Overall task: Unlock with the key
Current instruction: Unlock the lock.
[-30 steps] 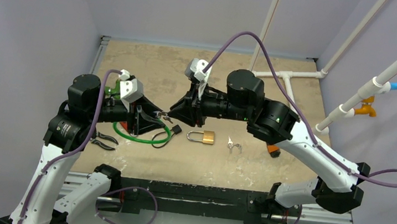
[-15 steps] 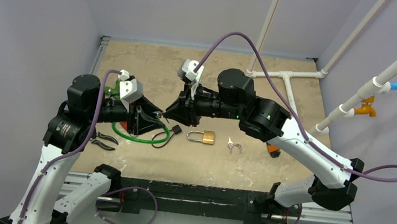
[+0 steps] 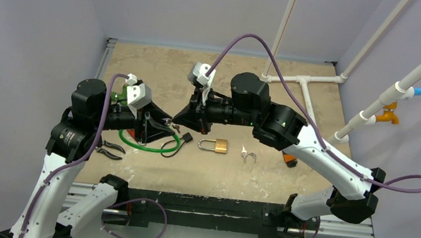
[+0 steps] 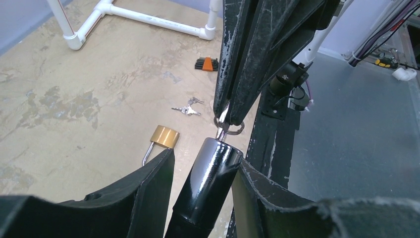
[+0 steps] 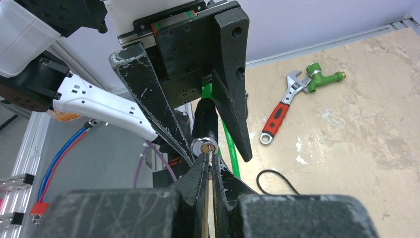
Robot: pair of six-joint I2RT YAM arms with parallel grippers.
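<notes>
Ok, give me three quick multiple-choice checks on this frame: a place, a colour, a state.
1. Where is the brass padlock? A on the table; B in a gripper; C on a pipe.
2. The cable loop is: A blue; B green; C red.
3. The right gripper is: A open; B shut on the key; C out of view.
Answers: A, it lies on the table near loose keys. B, it shows green in the top view. B, its fingers pinch the key at the cylinder lock's keyhole.
</notes>
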